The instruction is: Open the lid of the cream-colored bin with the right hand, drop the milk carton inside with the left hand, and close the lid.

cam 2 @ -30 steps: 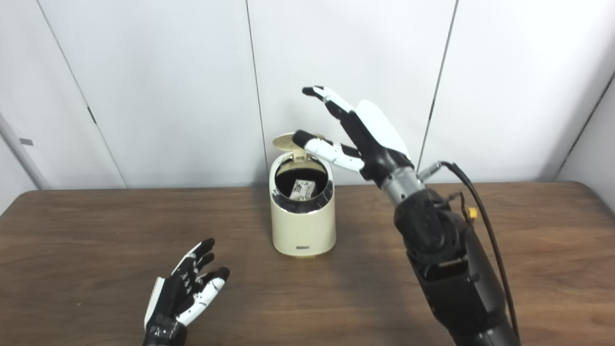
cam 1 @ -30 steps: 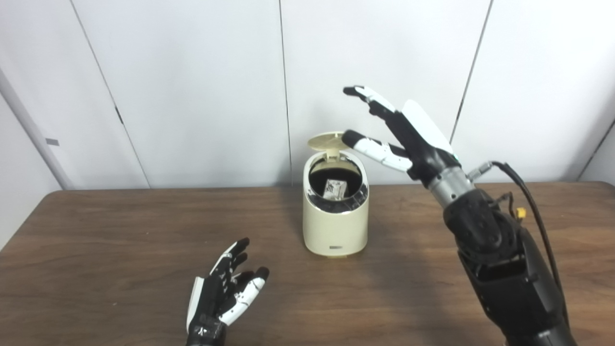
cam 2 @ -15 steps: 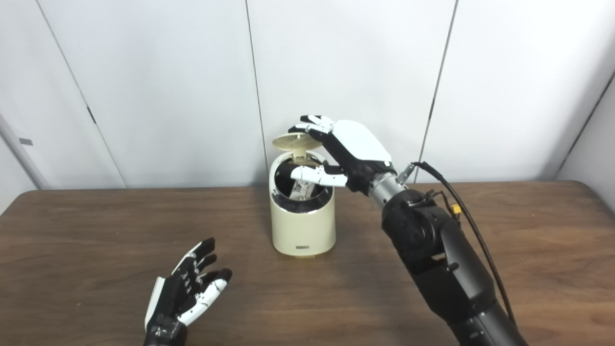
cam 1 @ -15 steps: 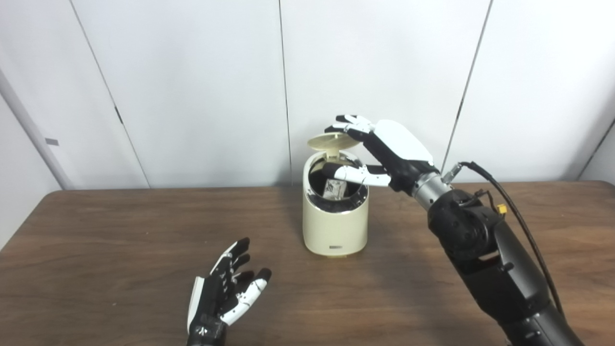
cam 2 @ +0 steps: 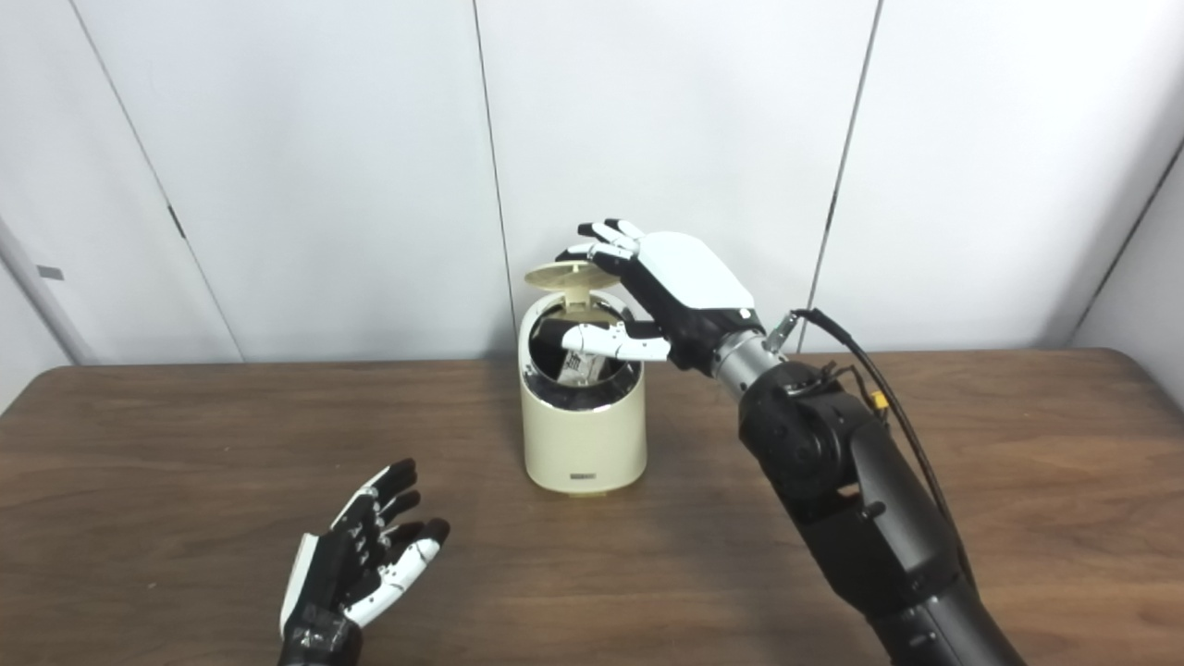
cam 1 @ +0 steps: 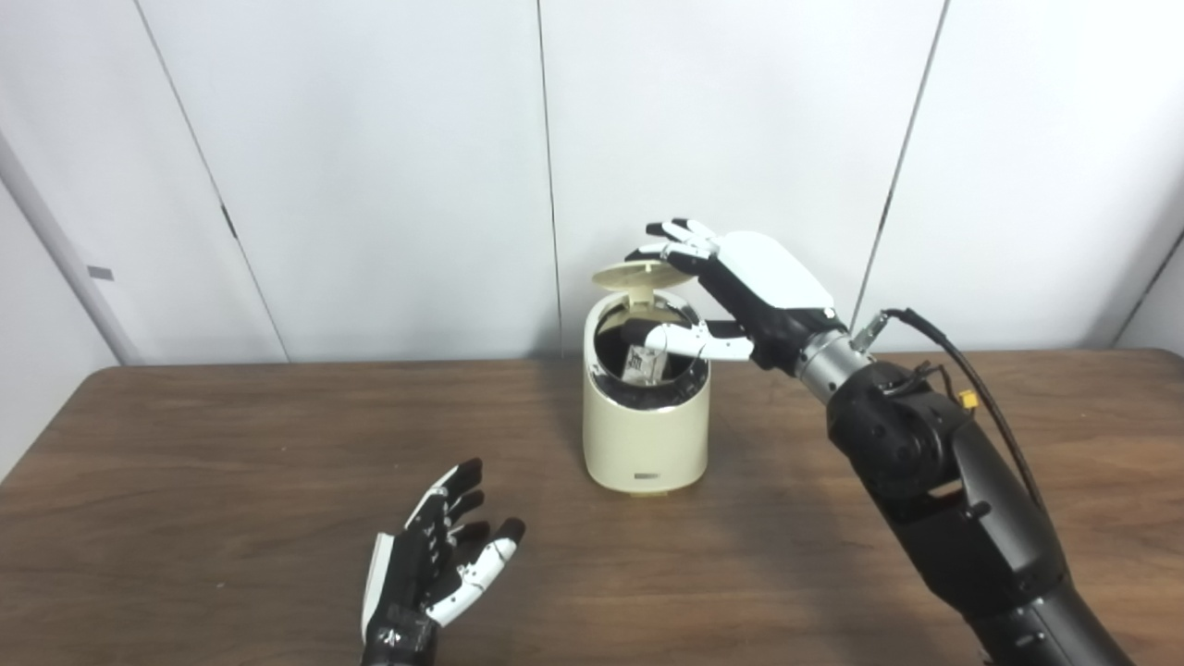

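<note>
The cream-colored bin [cam 1: 646, 435] stands upright at the middle of the table, its round lid [cam 1: 634, 273] raised at the back. Inside the dark opening lies the milk carton [cam 1: 643, 364], partly hidden by a thumb. My right hand [cam 1: 740, 291] hovers over the bin's right rim, fingers spread and holding nothing; its fingertips [cam 1: 664, 242] sit at the lid's upper right edge and its thumb reaches across the opening. My left hand [cam 1: 437, 564] rests low near the table's front edge, left of the bin, open and empty.
The brown wooden table [cam 1: 231, 462] runs across the whole view. White wall panels [cam 1: 370, 166] close off the back just behind the bin. A black cable [cam 1: 962, 370] loops off my right forearm.
My right hand came down from high above and to the right of the bin onto the raised lid, thumb now over the opening. The lid still stands up. The left hand barely moved.
</note>
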{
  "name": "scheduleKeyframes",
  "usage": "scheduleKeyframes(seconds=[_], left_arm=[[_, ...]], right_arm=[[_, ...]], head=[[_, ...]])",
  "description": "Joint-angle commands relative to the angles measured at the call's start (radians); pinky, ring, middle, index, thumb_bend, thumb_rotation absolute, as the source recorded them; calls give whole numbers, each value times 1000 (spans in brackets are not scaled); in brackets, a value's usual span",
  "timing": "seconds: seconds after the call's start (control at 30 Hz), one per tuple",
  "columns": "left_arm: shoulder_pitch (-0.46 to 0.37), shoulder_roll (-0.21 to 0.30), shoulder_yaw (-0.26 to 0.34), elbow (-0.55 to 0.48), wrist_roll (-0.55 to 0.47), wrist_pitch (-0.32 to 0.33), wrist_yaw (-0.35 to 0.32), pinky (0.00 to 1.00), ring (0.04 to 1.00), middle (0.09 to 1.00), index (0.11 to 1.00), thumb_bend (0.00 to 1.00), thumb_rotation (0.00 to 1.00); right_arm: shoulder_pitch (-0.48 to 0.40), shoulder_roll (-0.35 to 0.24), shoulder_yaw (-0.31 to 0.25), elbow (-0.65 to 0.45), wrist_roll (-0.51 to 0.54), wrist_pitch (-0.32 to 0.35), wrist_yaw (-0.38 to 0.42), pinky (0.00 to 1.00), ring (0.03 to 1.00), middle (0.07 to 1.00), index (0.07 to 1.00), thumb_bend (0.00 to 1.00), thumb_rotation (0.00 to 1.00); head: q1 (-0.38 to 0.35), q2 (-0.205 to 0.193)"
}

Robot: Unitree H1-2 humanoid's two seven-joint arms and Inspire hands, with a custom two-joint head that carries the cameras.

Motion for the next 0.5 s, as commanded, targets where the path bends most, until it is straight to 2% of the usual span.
scheduleKeyframes(seconds=[0.0,0.27,0.47], left_arm=[[-2,-3,-6,1,17,5,5,799,849,884,882,652,269],[3,-4,-9,-16,30,28,11,790,829,862,877,668,279],[4,-5,-6,-20,26,28,6,795,835,866,881,664,277]], right_arm=[[-30,-20,-21,-54,-2,-15,-1,935,979,945,806,542,982],[27,-15,-6,-111,-51,5,33,901,962,940,826,569,987],[83,0,-2,-107,-63,4,35,902,964,936,818,556,940]], head=[[-1,5],[1,13],[1,15]])
